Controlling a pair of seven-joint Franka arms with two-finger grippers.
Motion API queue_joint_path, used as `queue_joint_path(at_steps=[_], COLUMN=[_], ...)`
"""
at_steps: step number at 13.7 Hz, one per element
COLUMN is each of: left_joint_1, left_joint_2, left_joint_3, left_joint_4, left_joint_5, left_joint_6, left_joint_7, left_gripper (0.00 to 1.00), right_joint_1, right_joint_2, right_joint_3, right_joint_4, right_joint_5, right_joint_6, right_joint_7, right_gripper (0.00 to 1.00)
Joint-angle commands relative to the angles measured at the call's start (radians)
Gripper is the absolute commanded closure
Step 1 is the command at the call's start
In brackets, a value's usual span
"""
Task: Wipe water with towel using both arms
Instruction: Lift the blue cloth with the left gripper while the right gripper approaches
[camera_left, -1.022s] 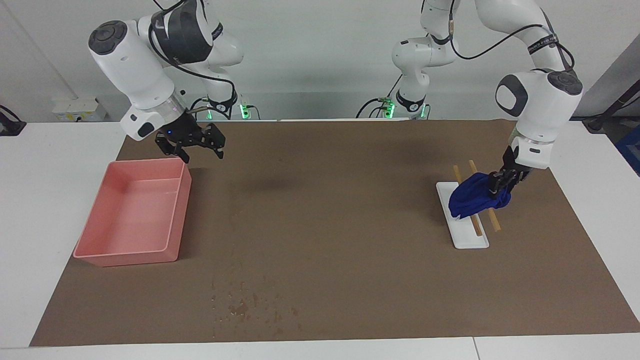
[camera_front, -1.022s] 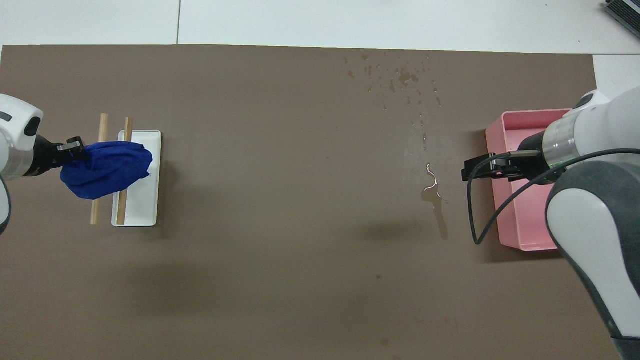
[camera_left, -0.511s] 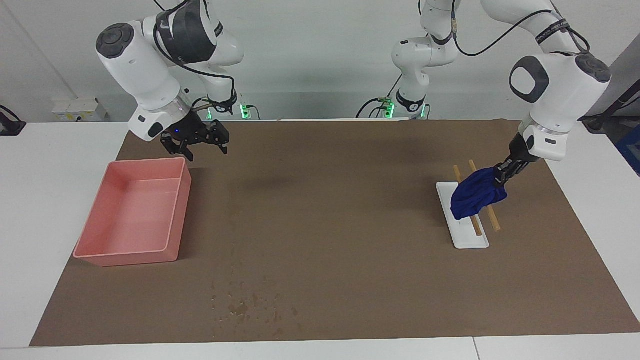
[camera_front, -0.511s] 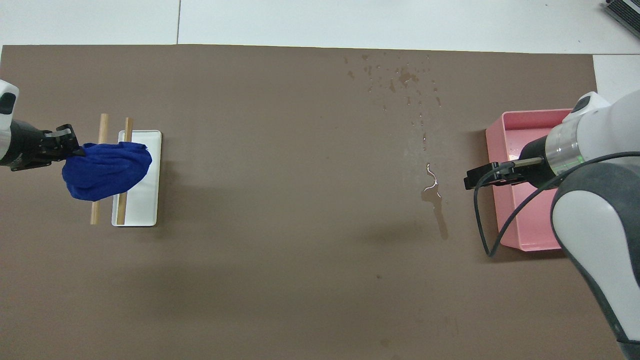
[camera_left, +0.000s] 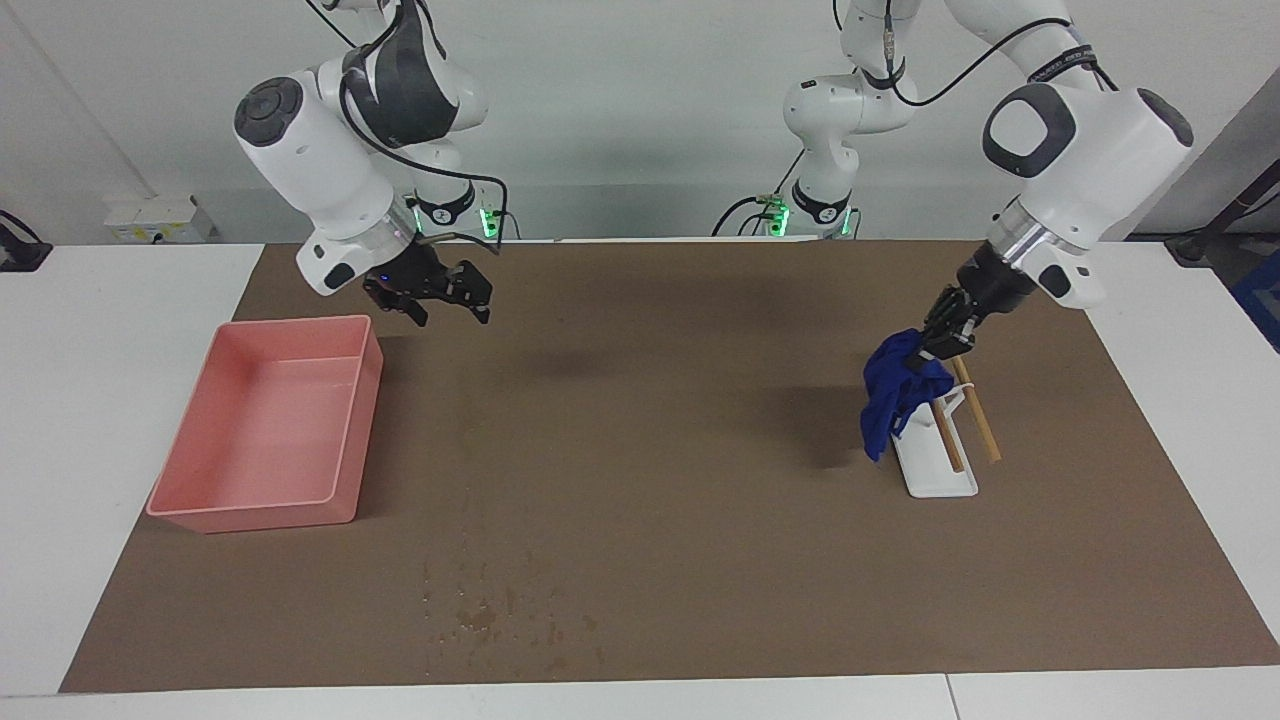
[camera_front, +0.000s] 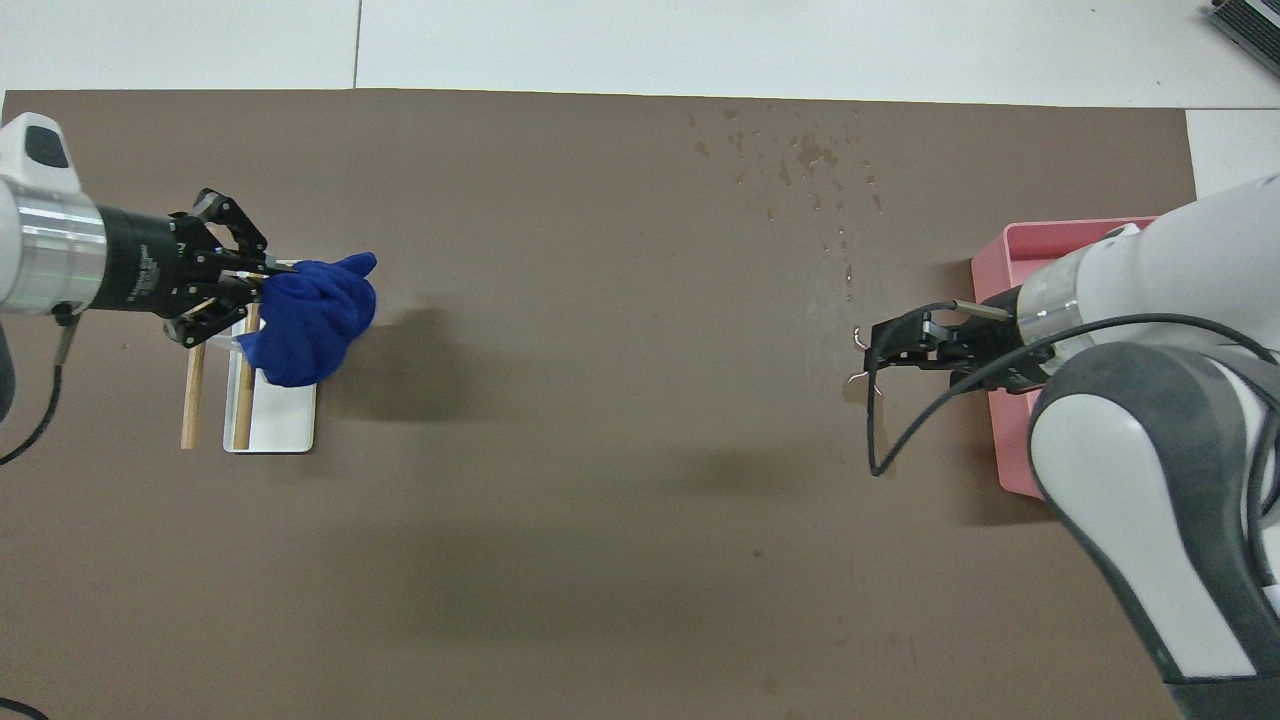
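The royal blue towel (camera_left: 893, 392) hangs bunched from my left gripper (camera_left: 938, 340), which is shut on its top and holds it in the air over the white tray's (camera_left: 938, 478) edge; it also shows in the overhead view (camera_front: 308, 321), with the left gripper (camera_front: 245, 283) beside it. My right gripper (camera_left: 447, 297) is open and empty, in the air beside the pink bin's (camera_left: 268, 425) corner, over the mat; in the overhead view the right gripper (camera_front: 878, 350) is over a water streak. Water drops (camera_left: 505, 610) spot the mat far from the robots; they also show in the overhead view (camera_front: 800, 160).
Two wooden sticks (camera_left: 965, 415) lie across the white tray (camera_front: 275, 430) at the left arm's end. The pink bin (camera_front: 1010, 300) stands at the right arm's end. A brown mat (camera_left: 660, 450) covers the table.
My left gripper has lifted the towel off the sticks and tray and swung it toward the table's middle. My right gripper has moved away from the bin toward the middle.
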Motion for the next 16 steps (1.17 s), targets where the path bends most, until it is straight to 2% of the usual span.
queue_joint_path(at_steps=[1, 4, 8, 11, 13, 16], left_joint_1=[-0.033, -0.155, -0.277, -0.360, -0.399, -0.434], left_joint_2=[-0.013, -0.007, -0.008, -0.011, -0.010, -0.018], left_joint_3=[-0.098, -0.111, -0.112, -0.112, -0.112, -0.112], left_joint_4=[0.000, -0.003, -0.003, -0.004, -0.004, -0.029], left_joint_5=[-0.032, -0.041, -0.116, -0.118, -0.116, -0.116], left_joint_6=[0.060, 0.170, 0.221, 0.300, 0.377, 0.391], left_joint_7=[-0.294, -0.540, -0.652, -0.723, -0.766, -0.766], left_gripper=[1.00, 1.00, 1.00, 1.00, 1.00, 1.00], right_joint_1=[0.055, 0.079, 0.120, 0.195, 0.217, 0.249], right_joint_2=[0.000, 0.002, 0.040, 0.080, 0.098, 0.098], right_joint_3=[0.000, 0.000, 0.000, 0.000, 0.000, -0.002], right_joint_4=[-0.047, -0.079, -0.116, -0.115, -0.106, -0.107], right_joint_5=[0.114, 0.307, 0.594, 0.644, 0.664, 0.664], right_joint_6=[0.080, 0.170, 0.362, 0.464, 0.473, 0.476], right_joint_7=[0.249, 0.496, 0.732, 0.806, 0.843, 0.830], right_gripper=[0.00, 0.00, 0.00, 0.00, 0.00, 0.00])
